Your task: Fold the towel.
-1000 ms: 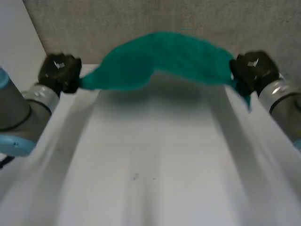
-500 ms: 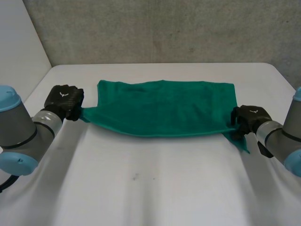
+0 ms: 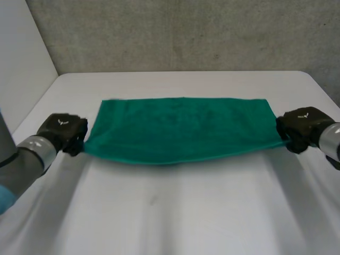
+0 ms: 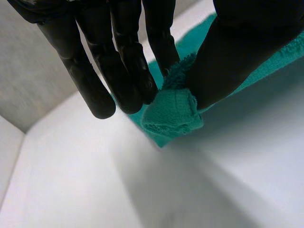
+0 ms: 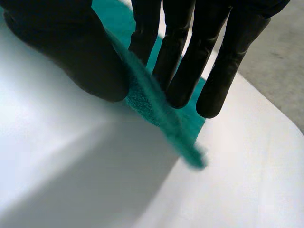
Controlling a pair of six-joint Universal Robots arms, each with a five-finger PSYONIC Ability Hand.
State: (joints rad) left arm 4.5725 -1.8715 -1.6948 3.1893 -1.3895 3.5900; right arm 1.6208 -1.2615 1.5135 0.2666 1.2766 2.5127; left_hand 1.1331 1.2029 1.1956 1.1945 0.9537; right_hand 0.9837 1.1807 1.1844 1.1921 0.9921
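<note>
The fingers (image 4: 128,71) of the left hand (image 3: 62,133) were clamped against the thumb (image 4: 237,57) on a bunched corner of the towel (image 3: 180,130). In the right wrist view, the fingers (image 5: 190,61) of the right hand (image 3: 300,127) were likewise pinched with the thumb on the opposite end of the towel, where a short tip of cloth protruded past the grip. The green towel was held spread across the centre of the head view, between the left hand at middle left and the right hand at middle right. Its near edge sagged slightly at the middle; whether its far edge lay on the surface (image 3: 175,212) could not be determined.

For a clean fold, both pinches were judged to need equal tension, so that the sag would be taken out. Both corners should be carried together, level, and laid onto the matching corners. Neither pinch should be released before the edges are aligned.

No other object was seen on the white surface near the towel. A grey wall (image 3: 186,32) stood along the upper frame and a white panel (image 3: 21,58) at upper left, both well apart from the towel; neither was judged to be an obstruction.
</note>
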